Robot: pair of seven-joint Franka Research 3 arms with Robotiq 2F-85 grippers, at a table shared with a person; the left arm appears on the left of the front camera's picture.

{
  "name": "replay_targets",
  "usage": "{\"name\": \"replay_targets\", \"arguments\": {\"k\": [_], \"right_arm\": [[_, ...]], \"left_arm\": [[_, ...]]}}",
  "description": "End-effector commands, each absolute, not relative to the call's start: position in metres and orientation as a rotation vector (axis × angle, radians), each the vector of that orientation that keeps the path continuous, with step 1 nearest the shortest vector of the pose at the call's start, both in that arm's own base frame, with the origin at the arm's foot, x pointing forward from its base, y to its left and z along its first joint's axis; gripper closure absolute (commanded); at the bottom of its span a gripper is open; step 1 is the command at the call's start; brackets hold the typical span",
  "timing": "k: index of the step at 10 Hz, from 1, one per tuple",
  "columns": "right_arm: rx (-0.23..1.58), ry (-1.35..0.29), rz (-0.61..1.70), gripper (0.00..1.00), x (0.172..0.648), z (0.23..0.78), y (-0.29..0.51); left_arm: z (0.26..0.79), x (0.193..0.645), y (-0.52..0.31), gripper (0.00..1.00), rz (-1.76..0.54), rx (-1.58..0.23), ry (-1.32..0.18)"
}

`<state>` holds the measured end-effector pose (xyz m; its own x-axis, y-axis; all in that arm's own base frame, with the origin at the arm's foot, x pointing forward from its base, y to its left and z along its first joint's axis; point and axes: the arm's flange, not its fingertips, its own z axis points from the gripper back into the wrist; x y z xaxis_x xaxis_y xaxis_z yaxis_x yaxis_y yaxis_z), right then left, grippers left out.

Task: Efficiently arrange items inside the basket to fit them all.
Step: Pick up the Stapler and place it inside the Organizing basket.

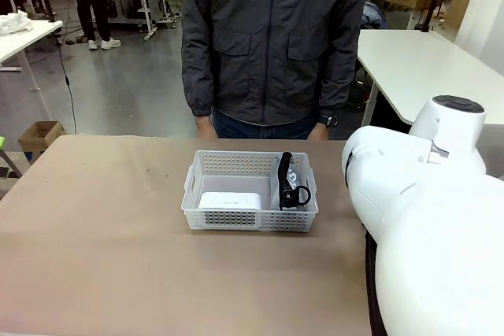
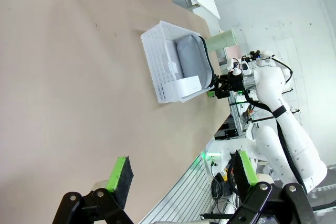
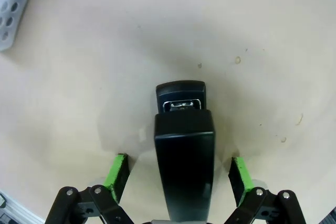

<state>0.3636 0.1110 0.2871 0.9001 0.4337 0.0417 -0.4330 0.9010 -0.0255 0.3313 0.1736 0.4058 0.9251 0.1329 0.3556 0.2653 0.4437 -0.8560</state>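
Front view: the shallow white plastic basket with perforated sides (image 1: 201, 216) sits mid-table on the tan tabletop (image 1: 94, 234), in front of a person in a dark jacket (image 1: 272, 37) at the far edge. Inside it, the white rectangular boxy device (image 1: 229, 201) lies at the near left and the grey pouch with its black strap (image 1: 288, 182) fills the right part. My right arm's white casing (image 1: 425, 218) blocks the table to the right of the basket.

The left wrist view adds a pale green cup (image 2: 223, 40) standing just beyond the basket's right end, toward the far side. My left gripper (image 2: 182, 171) hangs spread wide over bare table, grasping nothing.

The right wrist view supplies the black stapler (image 3: 184, 145), lying on the table right of the basket. My right gripper (image 3: 180, 176) straddles it, fingers (image 3: 119, 174) released, with a gap on each side.
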Motion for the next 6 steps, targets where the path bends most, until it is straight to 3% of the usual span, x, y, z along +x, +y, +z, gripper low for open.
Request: {"name": "replay_targets", "arguments": {"k": [1,2,3,4,5,6], "right_arm": [[-0.007,-0.070,0.440,0.00,0.3679,0.2869,0.1022],[0.009,-0.071,0.439,0.00,0.3686,0.2873,0.1015],[0.009,-0.068,0.445,0.10,0.3696,0.2863,0.1017],[0.007,-0.060,0.441,0.57,0.3708,0.2851,0.1017],[0.009,-0.054,0.441,0.68,0.3714,0.2850,0.1010],[0.011,-0.055,0.439,1.00,0.3716,0.2850,0.1006]], "left_arm": [[0.4091,0.3274,0.1733,0.00,-0.082,-1.125,-0.393],[0.4091,0.3274,0.1733,0.00,-0.082,-1.125,-0.393],[0.4091,0.3274,0.1733,0.00,-0.082,-1.125,-0.393],[0.4091,0.3274,0.1733,0.00,-0.082,-1.125,-0.393],[0.4091,0.3274,0.1733,0.00,-0.082,-1.125,-0.393],[0.4091,0.3274,0.1733,0.00,-0.082,-1.125,-0.393]]}}
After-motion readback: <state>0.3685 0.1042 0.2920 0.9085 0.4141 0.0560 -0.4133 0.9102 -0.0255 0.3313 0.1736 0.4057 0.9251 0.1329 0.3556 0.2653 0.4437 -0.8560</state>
